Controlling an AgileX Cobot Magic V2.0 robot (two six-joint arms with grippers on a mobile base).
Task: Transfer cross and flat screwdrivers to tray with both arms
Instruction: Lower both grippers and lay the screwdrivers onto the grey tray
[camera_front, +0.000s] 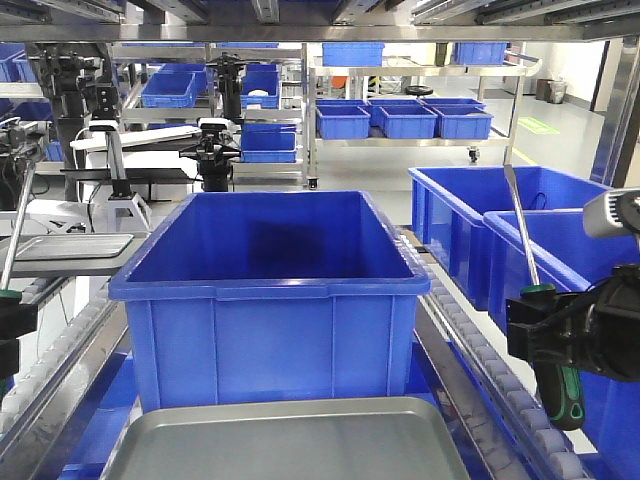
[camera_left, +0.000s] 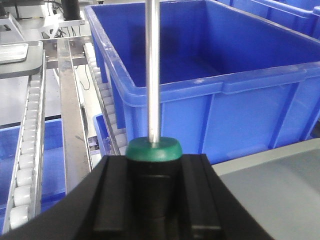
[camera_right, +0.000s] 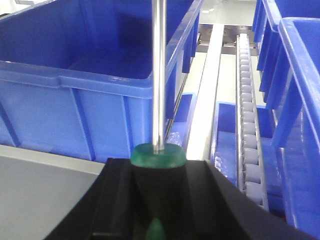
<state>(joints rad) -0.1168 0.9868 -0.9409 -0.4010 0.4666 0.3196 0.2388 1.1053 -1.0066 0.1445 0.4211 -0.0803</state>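
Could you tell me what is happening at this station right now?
The left gripper grips the left screwdriver by its handle, and the right gripper grips the right screwdriver the same way, both shafts pointing up. They are held on either side of the blue bin. Neither is in the grey tray yet; its visible part, nearer the camera, is bare.

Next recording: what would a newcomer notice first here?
A big blue bin fills the centre, with the grey tray just in front of it. At the sides, the left gripper clamps the left screwdriver and the right gripper the right screwdriver, both shafts pointing up.
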